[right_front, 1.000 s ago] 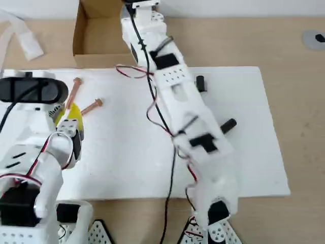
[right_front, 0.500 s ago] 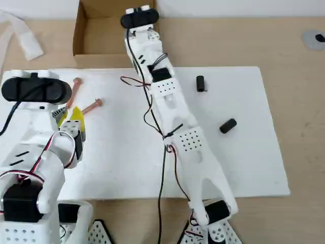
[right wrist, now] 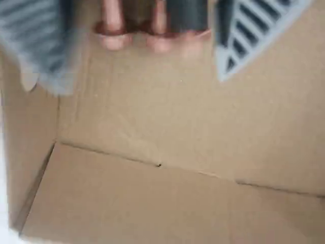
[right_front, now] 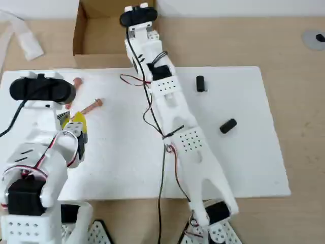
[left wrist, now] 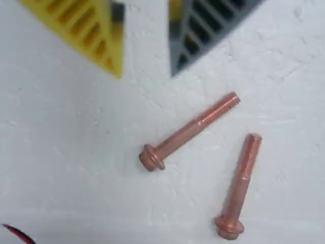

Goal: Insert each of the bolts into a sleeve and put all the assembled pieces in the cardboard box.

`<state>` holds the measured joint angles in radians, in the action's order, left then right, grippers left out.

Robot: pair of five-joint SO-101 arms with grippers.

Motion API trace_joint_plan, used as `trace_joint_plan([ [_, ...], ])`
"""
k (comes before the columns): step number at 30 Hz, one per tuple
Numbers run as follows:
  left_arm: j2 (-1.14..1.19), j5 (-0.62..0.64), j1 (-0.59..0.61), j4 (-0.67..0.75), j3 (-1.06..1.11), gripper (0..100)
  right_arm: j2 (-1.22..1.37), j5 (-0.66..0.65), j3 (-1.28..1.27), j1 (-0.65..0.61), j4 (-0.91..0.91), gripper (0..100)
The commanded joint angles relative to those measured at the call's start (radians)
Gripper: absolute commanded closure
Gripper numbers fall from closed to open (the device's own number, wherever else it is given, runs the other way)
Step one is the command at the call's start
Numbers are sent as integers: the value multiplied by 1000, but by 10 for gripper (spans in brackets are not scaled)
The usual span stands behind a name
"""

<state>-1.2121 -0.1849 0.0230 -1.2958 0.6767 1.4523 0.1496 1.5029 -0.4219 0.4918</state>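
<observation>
Left claw [left wrist: 145,71] hangs released, tips apart, over the white surface [right_front: 127,152] near the cardboard box [right_front: 78,35]. Just ahead of its tips lie the nearer bolt [left wrist: 188,129], long axis slanting across the gap, and the second bolt [left wrist: 238,190]. Both are copper, flange-headed and threaded. This arm looks the closer one. Right claw [right wrist: 141,84], spread, hangs inside the box; the black sleeves [right_front: 200,84] lie farther from the box.

I see a white board [right_front: 117,152] lying on the wooden table [right_front: 299,101], with a white strip [right_front: 26,44] at the table's far left and a grey disc [right_front: 313,39] at its far right
</observation>
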Motion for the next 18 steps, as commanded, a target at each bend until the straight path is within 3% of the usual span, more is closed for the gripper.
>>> trace_joint_plan([
  [1,-7,-2,15,2,-11,933,-24,-8,59,10,20,706],
  [7,-7,2,83,11,-11,933,-24,-5,120,16,64,715],
  [12,4,8,269,106,12,926,-116,-5,165,18,301,747],
  [18,70,-25,296,190,66,840,-349,-5,163,41,647,748],
])
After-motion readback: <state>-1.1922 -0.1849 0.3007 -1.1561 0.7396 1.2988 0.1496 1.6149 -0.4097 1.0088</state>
